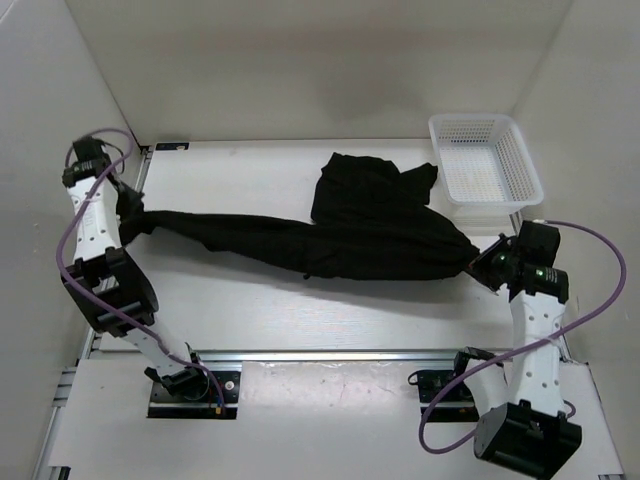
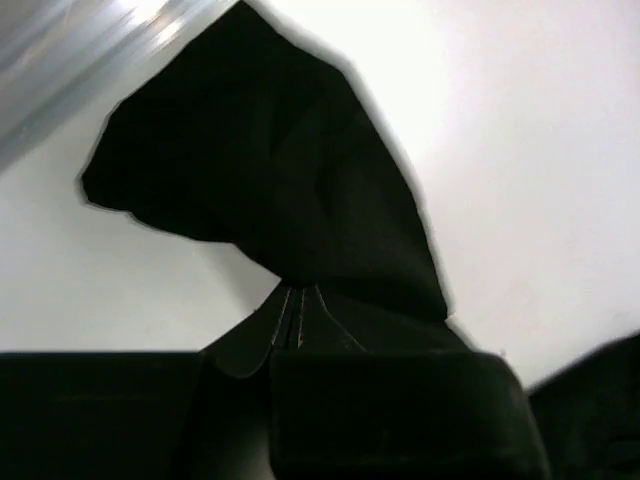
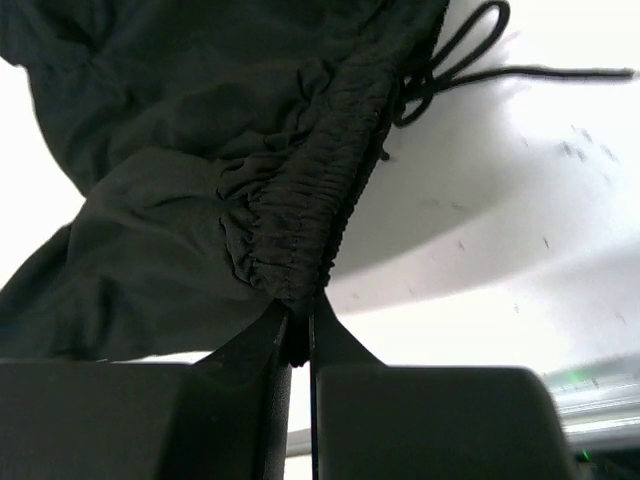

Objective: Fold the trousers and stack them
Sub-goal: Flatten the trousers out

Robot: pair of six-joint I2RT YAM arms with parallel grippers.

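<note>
The black trousers (image 1: 340, 235) are held stretched above the table from left to right, with a bunched part toward the back. My left gripper (image 1: 128, 222) is shut on the leg end at the far left; in the left wrist view the black cloth (image 2: 270, 170) rises from the closed jaws. My right gripper (image 1: 478, 262) is shut on the gathered elastic waistband (image 3: 300, 210) at the right end. The thin drawstring (image 3: 470, 50) hangs loose beside the waistband.
A white mesh plastic basket (image 1: 485, 165) stands at the back right, close behind my right gripper. White walls close in the table on the left, back and right. A metal rail (image 1: 330, 355) runs along the near edge.
</note>
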